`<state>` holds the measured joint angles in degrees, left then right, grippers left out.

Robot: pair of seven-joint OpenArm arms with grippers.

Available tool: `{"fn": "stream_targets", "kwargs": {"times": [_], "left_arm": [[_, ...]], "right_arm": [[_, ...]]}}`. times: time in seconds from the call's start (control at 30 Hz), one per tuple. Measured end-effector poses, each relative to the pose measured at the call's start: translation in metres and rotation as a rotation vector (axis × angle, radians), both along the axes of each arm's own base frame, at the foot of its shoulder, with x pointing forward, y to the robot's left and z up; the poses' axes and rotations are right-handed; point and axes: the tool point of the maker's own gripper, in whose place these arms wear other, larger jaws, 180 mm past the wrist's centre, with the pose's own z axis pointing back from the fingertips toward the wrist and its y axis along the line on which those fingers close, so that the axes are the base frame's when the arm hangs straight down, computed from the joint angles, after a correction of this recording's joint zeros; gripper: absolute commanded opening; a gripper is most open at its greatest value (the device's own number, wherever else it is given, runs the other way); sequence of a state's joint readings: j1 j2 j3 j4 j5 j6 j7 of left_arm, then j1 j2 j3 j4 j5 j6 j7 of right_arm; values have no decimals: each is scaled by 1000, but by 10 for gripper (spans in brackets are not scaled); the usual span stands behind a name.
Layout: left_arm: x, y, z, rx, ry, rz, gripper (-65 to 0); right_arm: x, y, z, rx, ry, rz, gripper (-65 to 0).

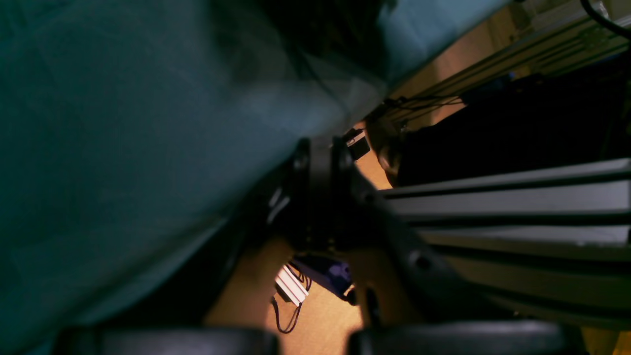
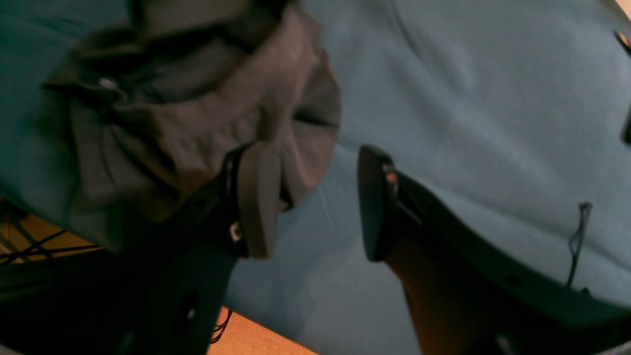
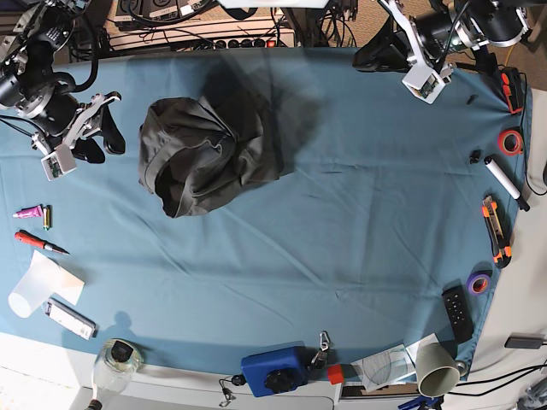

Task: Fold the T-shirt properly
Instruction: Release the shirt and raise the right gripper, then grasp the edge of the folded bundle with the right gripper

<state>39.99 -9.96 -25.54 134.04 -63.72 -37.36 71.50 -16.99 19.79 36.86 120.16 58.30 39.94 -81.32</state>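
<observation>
Left tool (image 3: 385, 53) partly hidden by its arm; T-shirt (image 2: 197, 103) blurred, perhaps crumpled.

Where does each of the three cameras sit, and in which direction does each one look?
Base: overhead, looking straight down on the blue tablecloth, the crumpled T-shirt and both arms.
Right wrist: on the right arm, looking along the open right gripper at the T-shirt; both fingers show.
Left wrist: on the left arm, tilted past the table's edge toward the floor and frame; gripper tips barely show.
Shared: base and right wrist both show the T-shirt and right gripper.
</observation>
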Motion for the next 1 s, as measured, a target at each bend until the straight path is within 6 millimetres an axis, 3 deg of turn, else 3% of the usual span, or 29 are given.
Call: {"fn": "stream_targets", "kwargs": {"times": [0.13, 0.23, 0.33, 0.5, 0.63, 0.77, 0.8, 0.9, 1.0], "left_arm": [[1, 0, 0, -1, -3, 1, -650], [1, 0, 1, -2, -4, 2, -650], [1, 0, 1, -2, -6, 2, -650], [2, 0, 1, -3, -8, 3, -650], [2, 0, 1, -3, -8, 3, -650], [2, 0, 1, -4, -8, 3, -650], [2, 0, 2, -6, -11, 5, -650], [4, 0, 3, -8, -16, 7, -650], [4, 0, 3, -9, -16, 7, -650]], "right_arm": [[0, 5, -2, 7, 5, 17, -390], [0, 25, -10, 27, 32, 82, -390], [-4, 42, -26, -4, 88, 143, -390], [-7, 41, -50, -143, 155, 160, -390], [-13, 49, -76, -114, 235, 175, -398], [-28, 61, -98, -101, 329, 218, -604], [-28, 65, -99, -94, 331, 230, -648], [-27, 79, -86, -51, 298, 266, -650], [-21, 96, -60, -38, 196, 339, -650]]}}
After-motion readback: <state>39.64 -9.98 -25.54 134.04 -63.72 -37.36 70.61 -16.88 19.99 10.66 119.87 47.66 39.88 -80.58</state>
